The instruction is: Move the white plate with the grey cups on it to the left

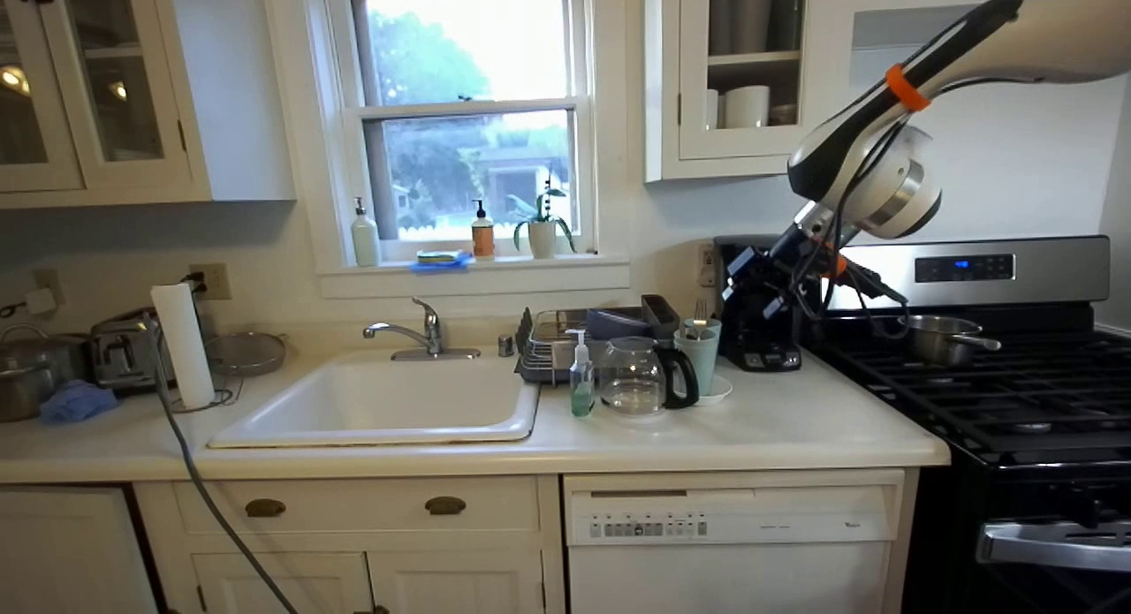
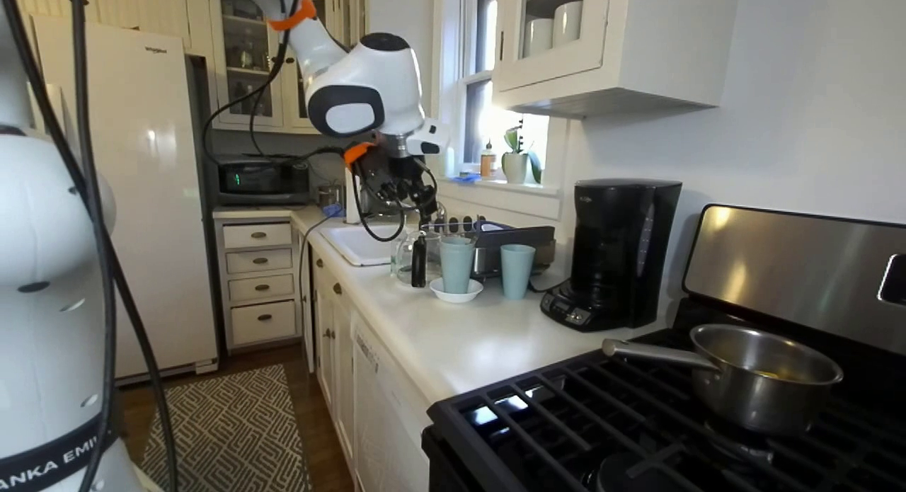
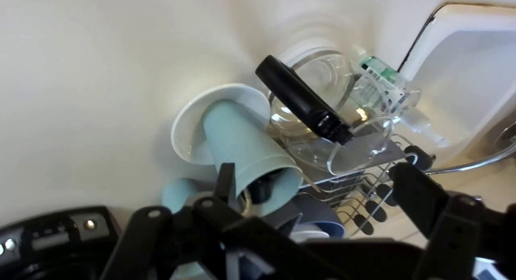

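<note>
The white plate (image 1: 723, 390) stands on the counter beside the glass carafe; it also shows in an exterior view (image 2: 440, 292) and in the wrist view (image 3: 186, 129). Stacked pale grey-green cups (image 2: 456, 265) stand upright on it and also show in the wrist view (image 3: 238, 133). A fork sticks up at the cups in an exterior view. My gripper (image 3: 316, 175) is open and empty, with its fingers wide apart. It hangs above the counter, higher than the cups, in both exterior views (image 1: 751, 287) (image 2: 425, 210). In the wrist view the left finger overlaps the cup rim.
A glass carafe (image 1: 629, 380) with a black handle and a soap bottle (image 1: 580, 386) stand close to the plate. Another pale cup (image 2: 517, 272), the dish rack (image 1: 550, 353) and the coffee maker (image 2: 616, 265) are behind. The sink (image 1: 371, 433) lies beyond the carafe.
</note>
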Robot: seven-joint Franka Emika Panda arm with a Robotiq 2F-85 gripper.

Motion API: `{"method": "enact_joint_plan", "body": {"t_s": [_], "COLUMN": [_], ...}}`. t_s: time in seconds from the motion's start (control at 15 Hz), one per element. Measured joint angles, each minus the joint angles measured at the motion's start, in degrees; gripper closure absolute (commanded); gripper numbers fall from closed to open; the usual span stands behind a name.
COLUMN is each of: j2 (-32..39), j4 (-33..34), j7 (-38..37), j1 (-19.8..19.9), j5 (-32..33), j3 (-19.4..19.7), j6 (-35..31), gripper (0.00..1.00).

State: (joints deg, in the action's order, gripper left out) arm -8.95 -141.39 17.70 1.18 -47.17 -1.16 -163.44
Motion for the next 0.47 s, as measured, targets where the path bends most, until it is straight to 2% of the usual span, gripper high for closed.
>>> {"method": "enact_joint_plan", "body": {"t_s": [0.13,0.27,0.33,0.47], "j2": [-4.04,-7.98,-9.69,-11.44], "j4": [-0.87,-1.64,-2.21,-3.32], "j7": [-6.23,-12.92,-14.93,-15.35], "j1": [0.65,1.46,2.51,3.89], "j5": [9.01,16.80,19.51,21.03], "j3": [-2.98,-3.41,-3.12,-2.35], "j6": [-3.11,-5.05,-5.06,-5.04], "gripper": [0.00,0.00,0.00,0.00]}}
